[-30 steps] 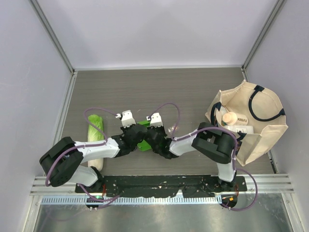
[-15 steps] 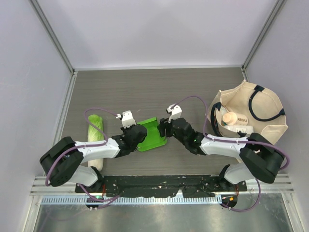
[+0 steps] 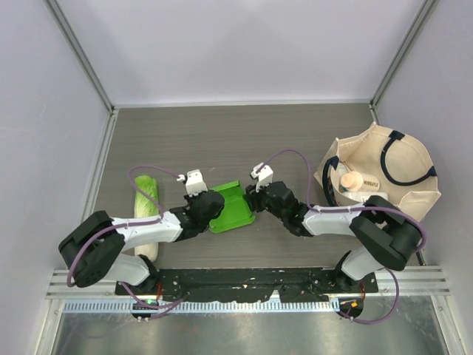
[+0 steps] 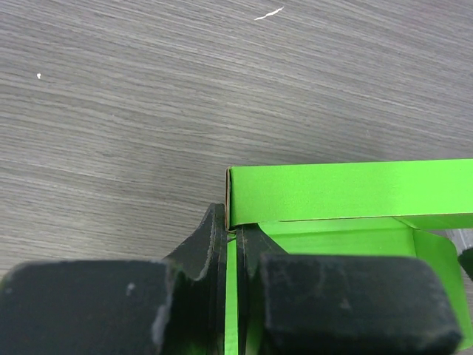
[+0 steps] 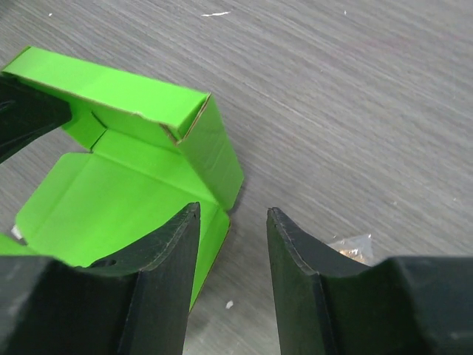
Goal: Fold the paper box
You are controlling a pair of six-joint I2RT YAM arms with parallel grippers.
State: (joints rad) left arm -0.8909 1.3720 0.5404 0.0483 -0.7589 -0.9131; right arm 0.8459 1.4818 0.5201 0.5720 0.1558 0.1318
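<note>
Your paper box (image 3: 233, 208) sits half-formed mid-table (image 3: 222, 140), its left wall pinched between the left gripper's (image 4: 236, 248) pressed jaws, while the right gripper (image 5: 232, 237), which let go a second ago, now straddles the right wall with jaws spread, so that side likely awaits a fresh fold

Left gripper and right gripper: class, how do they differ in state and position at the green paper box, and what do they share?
The left gripper is shut on the paper box; the right gripper is open, gripping nothing. The left gripper holds the box's left side in the top view; the right gripper is at its right wall. Both have black fingers and sit low over the table.
</note>
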